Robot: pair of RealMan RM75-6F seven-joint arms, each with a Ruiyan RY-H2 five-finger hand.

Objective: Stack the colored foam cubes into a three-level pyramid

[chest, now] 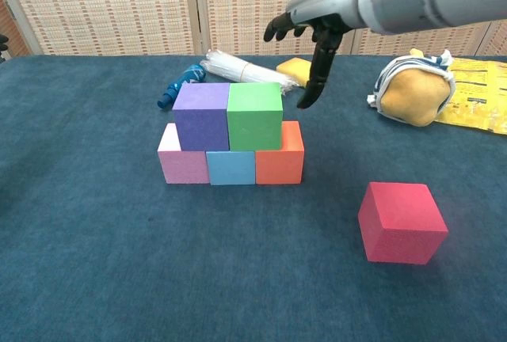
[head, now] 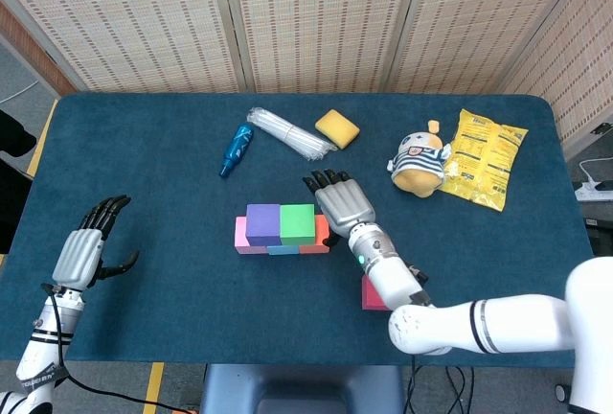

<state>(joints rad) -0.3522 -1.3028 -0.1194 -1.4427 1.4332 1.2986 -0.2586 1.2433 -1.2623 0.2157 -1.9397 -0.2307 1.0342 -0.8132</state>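
Observation:
A pink cube, a light blue cube and an orange cube form a bottom row. On them sit a purple cube and a green cube side by side; the green cube shows from above too. A red cube lies alone on the table to the right, partly hidden by my arm in the head view. My right hand hovers open, above and right of the green cube, touching nothing. My left hand is open at the table's left edge.
Behind the stack lie a blue bottle, a bundle of clear plastic straws and a yellow sponge. A plush toy and a yellow snack bag sit at the back right.

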